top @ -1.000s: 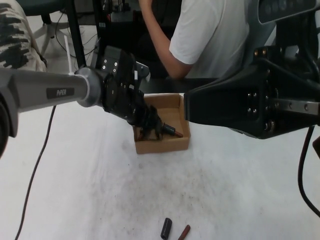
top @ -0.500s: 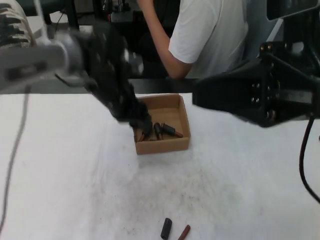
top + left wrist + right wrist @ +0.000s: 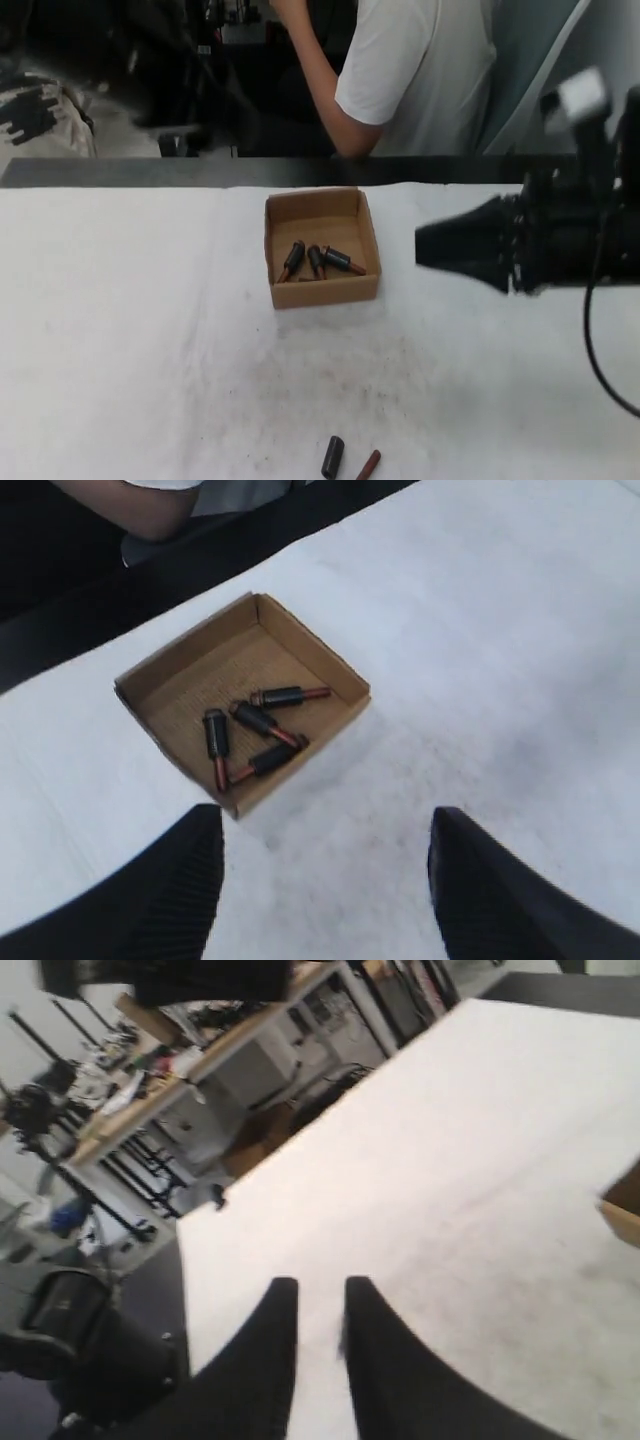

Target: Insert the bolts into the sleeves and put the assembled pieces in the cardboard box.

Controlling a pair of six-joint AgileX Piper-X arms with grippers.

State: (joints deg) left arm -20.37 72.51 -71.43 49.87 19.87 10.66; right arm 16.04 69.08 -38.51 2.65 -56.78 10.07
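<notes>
Left gripper (image 3: 323,818), fingers spread and empty, hangs high and to the left of the cardboard box (image 3: 312,656); loose sleeve (image 3: 332,456) and bolt (image 3: 368,464) lie well away, bench's near side.

Frame edges cut off the left gripper (image 3: 325,820) fingers behind their tips and, well to one side of the right gripper (image 3: 320,1285), all but one blurred corner of the cardboard box (image 3: 625,1210).

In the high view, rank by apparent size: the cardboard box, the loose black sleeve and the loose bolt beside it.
1. cardboard box, clearly largest though farthest.
2. loose sleeve.
3. loose bolt, thinner than the sleeve; its end nears the picture's edge, so its length is unsure.
</notes>
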